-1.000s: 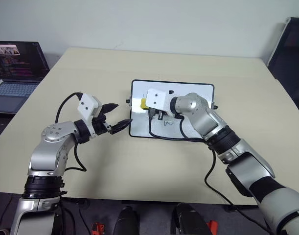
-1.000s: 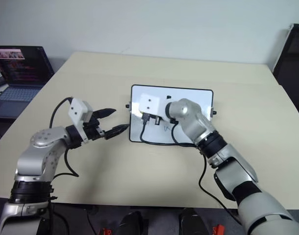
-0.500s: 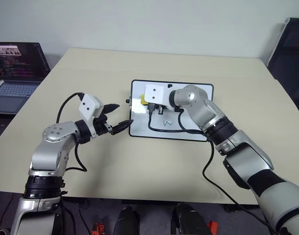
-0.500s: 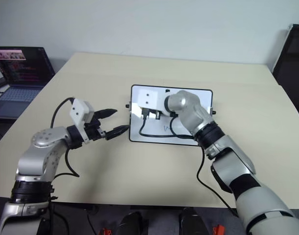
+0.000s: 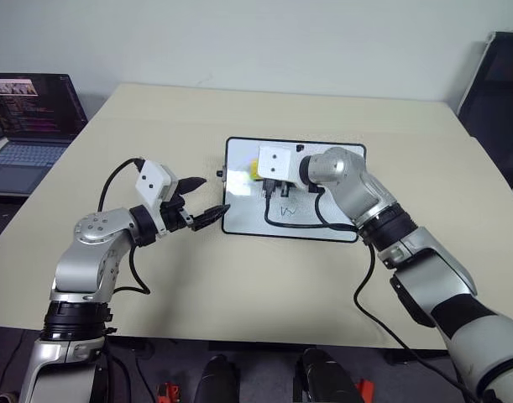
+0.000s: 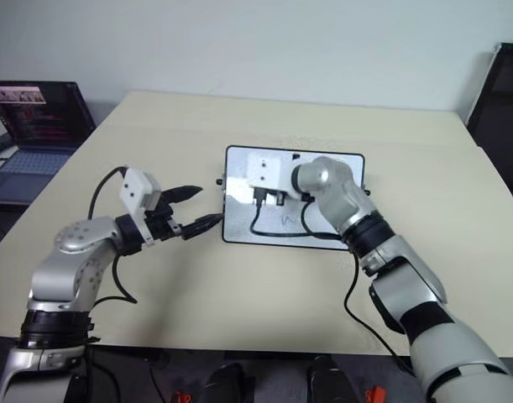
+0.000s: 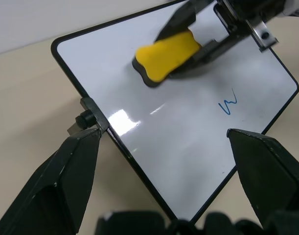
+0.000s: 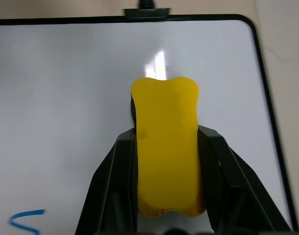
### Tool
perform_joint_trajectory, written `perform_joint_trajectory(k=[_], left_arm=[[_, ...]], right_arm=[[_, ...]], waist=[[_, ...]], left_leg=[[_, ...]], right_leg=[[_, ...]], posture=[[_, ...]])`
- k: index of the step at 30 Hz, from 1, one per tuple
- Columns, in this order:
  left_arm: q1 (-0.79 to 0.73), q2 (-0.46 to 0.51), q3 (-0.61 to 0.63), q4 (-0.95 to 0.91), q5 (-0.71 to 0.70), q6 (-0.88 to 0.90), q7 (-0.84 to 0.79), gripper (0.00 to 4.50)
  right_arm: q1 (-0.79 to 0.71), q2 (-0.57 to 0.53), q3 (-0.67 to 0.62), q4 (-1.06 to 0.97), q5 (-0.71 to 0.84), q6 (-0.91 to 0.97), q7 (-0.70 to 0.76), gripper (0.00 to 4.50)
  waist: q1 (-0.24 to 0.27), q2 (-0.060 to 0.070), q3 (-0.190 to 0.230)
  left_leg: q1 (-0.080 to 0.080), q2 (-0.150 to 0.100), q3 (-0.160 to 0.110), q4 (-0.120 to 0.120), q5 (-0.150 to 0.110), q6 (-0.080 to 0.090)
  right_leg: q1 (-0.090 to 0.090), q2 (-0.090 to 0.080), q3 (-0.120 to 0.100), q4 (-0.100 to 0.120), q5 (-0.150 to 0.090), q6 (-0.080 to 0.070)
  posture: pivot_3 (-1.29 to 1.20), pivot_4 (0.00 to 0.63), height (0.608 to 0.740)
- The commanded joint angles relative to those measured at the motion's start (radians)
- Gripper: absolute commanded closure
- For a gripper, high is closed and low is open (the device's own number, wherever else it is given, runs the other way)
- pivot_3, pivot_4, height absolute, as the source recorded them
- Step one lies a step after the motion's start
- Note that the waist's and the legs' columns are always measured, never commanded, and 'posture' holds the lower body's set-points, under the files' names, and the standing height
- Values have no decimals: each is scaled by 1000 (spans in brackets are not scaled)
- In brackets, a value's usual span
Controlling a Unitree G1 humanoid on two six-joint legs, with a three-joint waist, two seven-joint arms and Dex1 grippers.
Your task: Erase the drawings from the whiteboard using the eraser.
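Observation:
The whiteboard (image 5: 243,211) lies flat in the middle of the table. My right gripper (image 8: 167,147) is shut on the yellow eraser (image 8: 165,152), which rests on the board's left part (image 7: 166,55). A small blue W-shaped drawing (image 7: 228,103) sits on the board nearer to me than the eraser (image 5: 288,211). My left gripper (image 5: 211,195) is open and hovers just off the board's left short side. In the left wrist view its fingers (image 7: 66,186) straddle that edge by the black knob (image 7: 83,119).
An open laptop (image 5: 29,117) stands at the table's far left corner. A dark chair (image 5: 499,84) is beyond the table's right side. Cables hang from both wrists, and the right one (image 5: 306,222) loops over the board.
My right wrist has turned a little with the eraser, which stays on the board's left part. The left arm has not moved.

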Motion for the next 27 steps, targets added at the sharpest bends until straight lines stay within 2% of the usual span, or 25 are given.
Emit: perform_joint_trajectory(k=[1, 3, 5, 9, 13, 20, 27], left_arm=[[-14, 5, 16, -33, -11, -16, -8, 0], [-16, 5, 14, -35, -12, -14, -9, 0], [-15, 5, 14, -35, -12, -14, -9, 0], [2, 2, 27, -45, -17, -4, 7, 0], [37, 4, 43, -77, -37, 14, 11, 0], [115, 25, 37, -156, -66, 33, -25, 0], [147, 41, -10, -162, -28, -16, -76, 0]], right_arm=[[4, -8, -2, 29, -37, 21, -39, 3199], [-38, 16, -39, 82, -52, -21, -179, 3199], [-54, 29, -53, 107, -47, -44, -234, 3199], [-16, 42, -103, 30, 51, -1, -154, 3199], [54, 32, -202, -160, 182, 89, -74, 3199], [342, -160, -257, -677, 298, 367, 78, 3199], [646, -325, -370, -1028, 378, 616, 65, 3199]], waist=[[0, 0, 0], [0, 0, 0], [-1, 0, 0], [2, 0, 0], [1, 1, 0], [9, 1, 1], [7, 1, 1]], left_leg=[[0, 0, 0, 0, 0, 0], [0, 0, 0, 0, 0, 0], [0, 0, 0, 0, 0, 0], [0, 0, 0, 0, 1, 0], [-1, 0, 0, -2, 0, 0], [-2, 0, -2, -5, -3, -5], [-2, 0, -1, -4, -4, -5]], right_leg=[[0, 0, 0, 0, 0, 0], [0, 0, 0, 0, 0, 0], [0, 0, 0, 0, -1, -4], [0, 0, 0, 0, -2, -5], [-1, 0, 0, 0, -1, -1], [-1, -1, -3, 0, -6, -5], [-1, -1, -2, -1, -10, -2]], posture=[[0, 150, 740], [0, 150, 740], [0, 150, 740], [0, 150, 740], [0, 150, 740], [0, 150, 740], [0, 150, 740]])
